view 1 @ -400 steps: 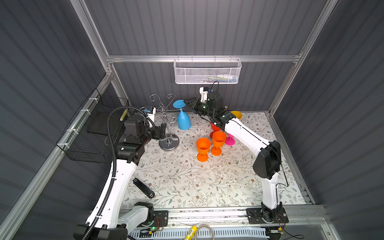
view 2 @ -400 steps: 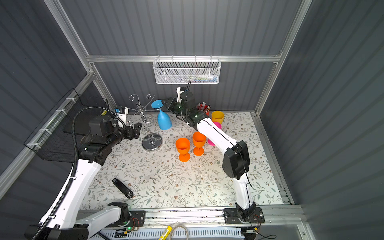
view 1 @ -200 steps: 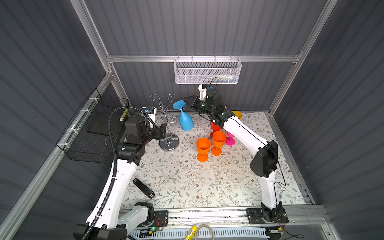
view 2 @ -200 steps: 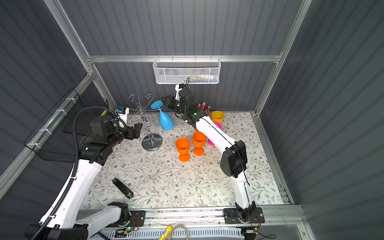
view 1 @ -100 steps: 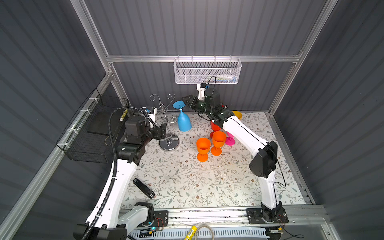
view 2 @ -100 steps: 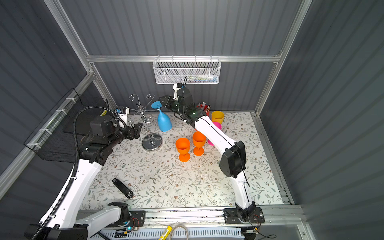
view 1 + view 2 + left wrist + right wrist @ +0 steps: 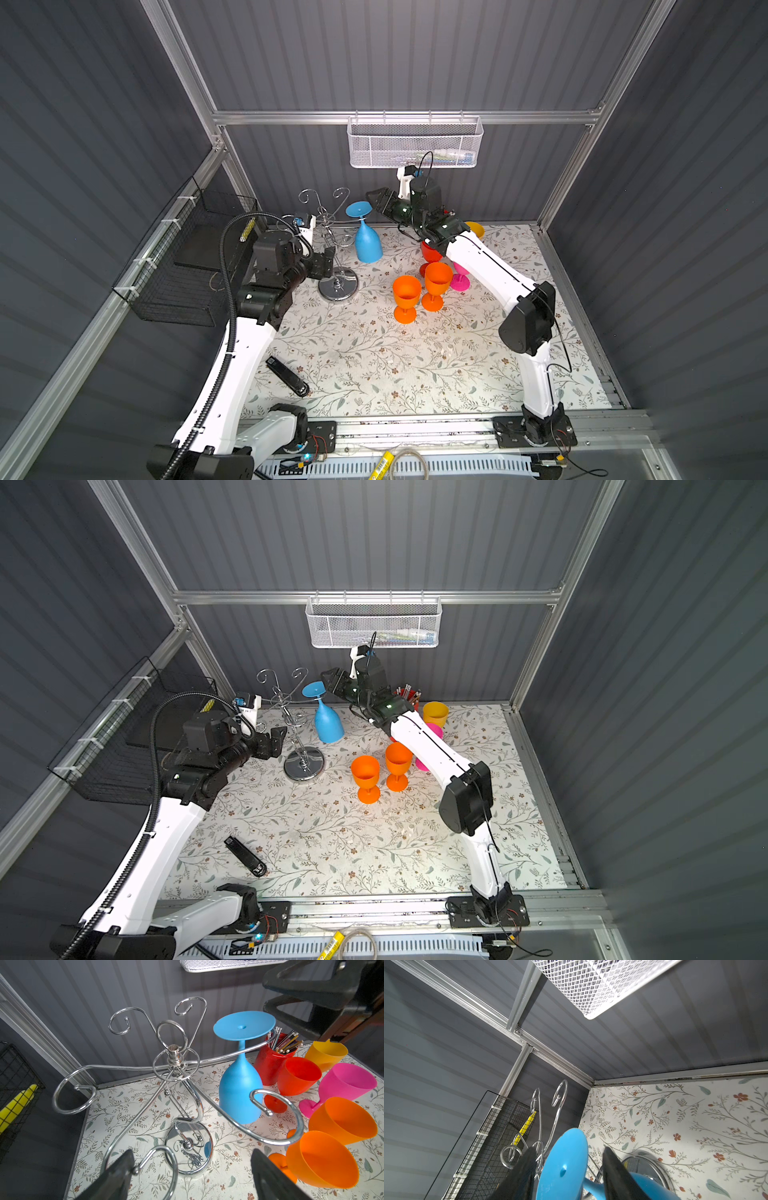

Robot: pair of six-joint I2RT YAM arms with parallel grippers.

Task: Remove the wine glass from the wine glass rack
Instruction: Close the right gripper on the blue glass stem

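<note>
A blue wine glass hangs upside down by its foot on one arm of the chrome wine glass rack. My right gripper is at the foot, up high. In the right wrist view its jaws straddle the blue foot disc with a gap on each side, so it is open. My left gripper stands open beside the rack's stem and holds nothing. The blue glass hangs beyond the stem in the left wrist view.
Two orange goblets, a red one, a pink one and a yellow cup stand right of the rack. A red pencil cup is at the back wall, under a white mesh basket. A black wire basket hangs left.
My right gripper is still at the glass's foot and its jaws have spread apart. The glass swung a little and still hangs on the rack. The left arm has not moved.
</note>
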